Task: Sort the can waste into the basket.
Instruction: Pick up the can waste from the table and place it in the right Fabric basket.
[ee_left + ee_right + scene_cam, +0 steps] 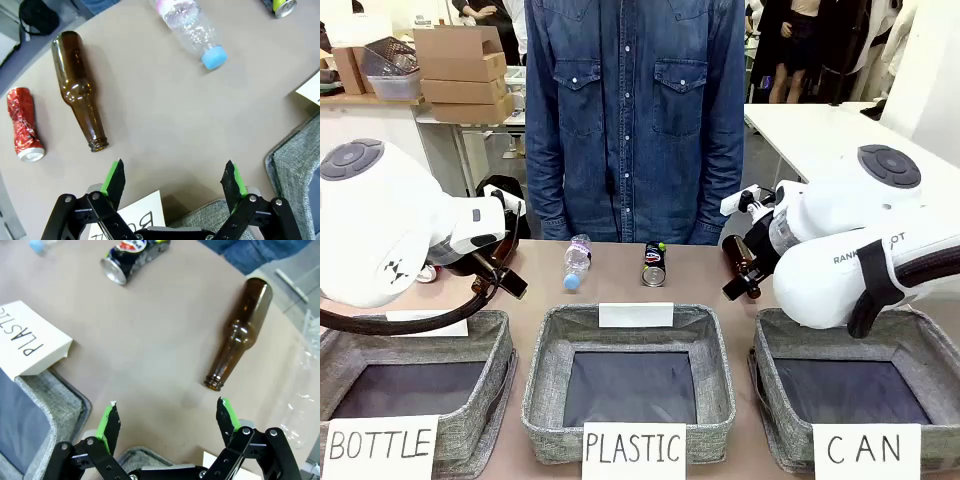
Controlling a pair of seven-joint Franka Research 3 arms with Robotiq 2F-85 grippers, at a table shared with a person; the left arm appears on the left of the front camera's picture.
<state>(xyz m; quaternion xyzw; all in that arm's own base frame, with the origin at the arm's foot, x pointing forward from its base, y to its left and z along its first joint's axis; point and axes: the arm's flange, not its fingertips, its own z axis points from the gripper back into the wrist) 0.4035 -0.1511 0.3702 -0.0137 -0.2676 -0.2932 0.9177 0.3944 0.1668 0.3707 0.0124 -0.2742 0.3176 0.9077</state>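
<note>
Currently the left gripper [173,165] and right gripper [167,404] are both released and empty. The red can [22,125] lies at the frame's left and the black can [135,257] at the top.

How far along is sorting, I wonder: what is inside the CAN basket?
In the basket only a dark bare floor shows, no can. The right arm covers its far part, which cannot be checked.

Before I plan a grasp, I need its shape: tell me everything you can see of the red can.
The red can is thin metal, its body crumpled and dented, with a silver end showing. It lies on its side on the tan table, near the table's edge, beside the brown glass bottle but apart from it. Only the table touches it.
</note>
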